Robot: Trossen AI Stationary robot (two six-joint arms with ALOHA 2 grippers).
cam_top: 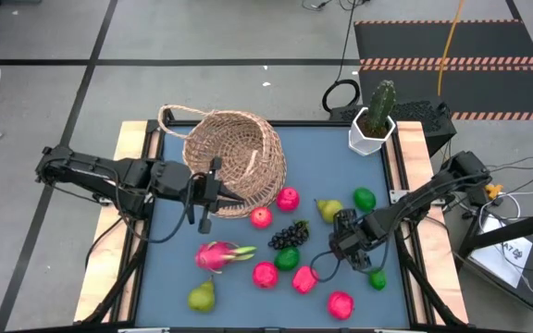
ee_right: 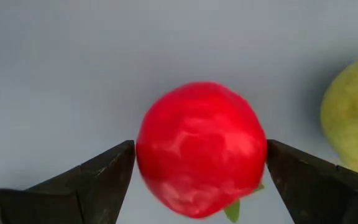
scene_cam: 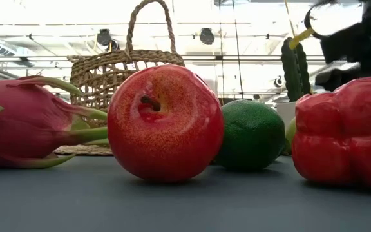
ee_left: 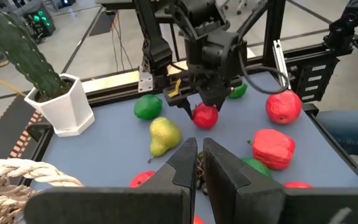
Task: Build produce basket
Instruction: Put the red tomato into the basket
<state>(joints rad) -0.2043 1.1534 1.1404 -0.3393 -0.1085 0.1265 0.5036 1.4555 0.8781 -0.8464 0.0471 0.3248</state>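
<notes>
Basket (cam_top: 234, 157) upright, mouth up

The wicker basket (cam_top: 234, 153) stood upright on the blue table (cam_top: 340, 176), its thin handle (cam_top: 176, 115) toward the far edge; the left gripper (cam_top: 207, 196) hung high over the table; a white pot with a cactus (cam_top: 373, 125) stood beyond the basket at the far corner; two red round fruits (cam_top: 288, 198) lay just beside the basket; the grape bunch (cam_top: 289, 234), dragon fruit (cam_top: 218, 255) and a pear (cam_top: 202, 296) lay nearer; the right gripper (cam_top: 347, 240) hung over the fruits well away from the basket.
</notes>
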